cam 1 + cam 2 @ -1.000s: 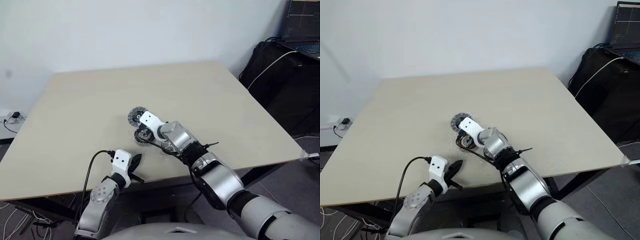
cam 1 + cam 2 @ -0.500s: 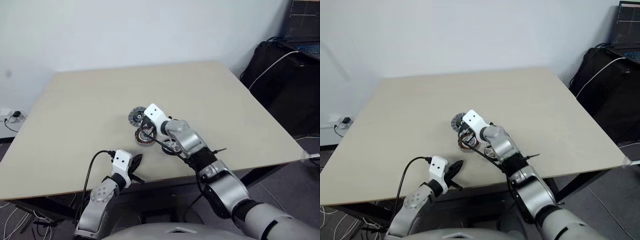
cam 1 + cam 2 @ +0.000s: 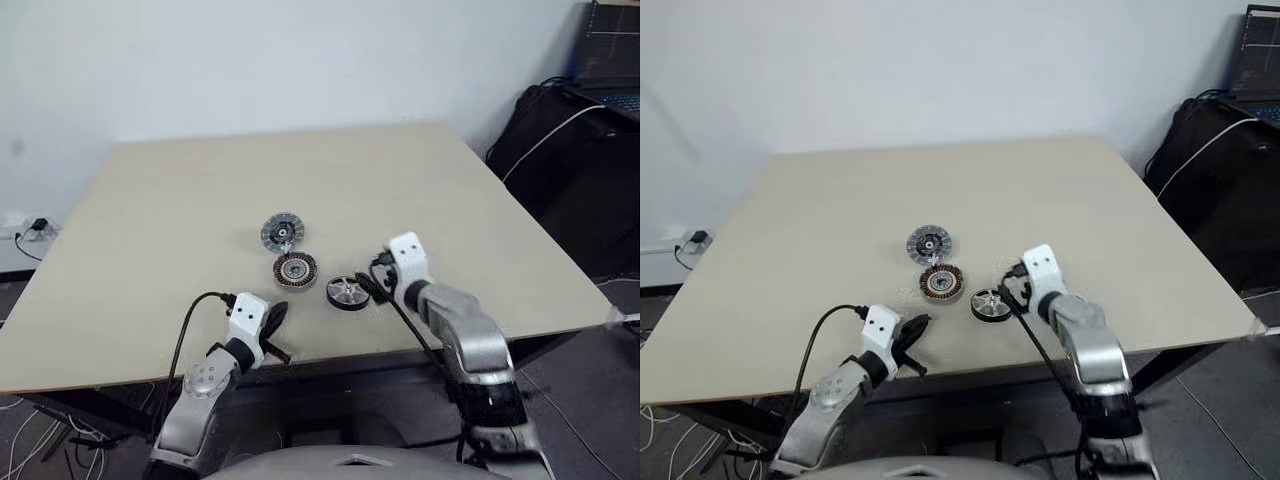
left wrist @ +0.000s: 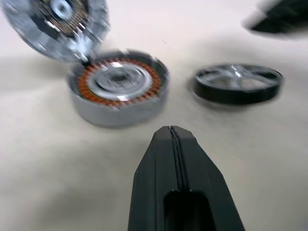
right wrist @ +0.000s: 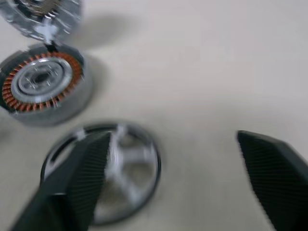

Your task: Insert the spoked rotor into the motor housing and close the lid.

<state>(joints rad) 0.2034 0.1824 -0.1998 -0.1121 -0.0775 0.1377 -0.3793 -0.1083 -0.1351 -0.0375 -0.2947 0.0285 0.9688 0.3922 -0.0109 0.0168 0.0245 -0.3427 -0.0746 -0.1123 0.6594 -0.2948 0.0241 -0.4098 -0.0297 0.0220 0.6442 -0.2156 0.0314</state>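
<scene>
Lid (image 3: pixel 282 232) lies just beyond motor housing (image 3: pixel 295 269).

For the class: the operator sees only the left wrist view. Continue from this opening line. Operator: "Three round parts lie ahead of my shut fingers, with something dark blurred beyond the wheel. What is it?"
Observer: That is the right gripper, open and holding nothing.
Operator: Where does it sit relative to the wheel?
Observer: Just to the right of the spoked wheel, low over the table. I cannot tell whether it touches the wheel.
Operator: Is there room beyond the parts?
Observer: Yes. Past the ribbed lid the tabletop runs on bare to its far edge.
</scene>
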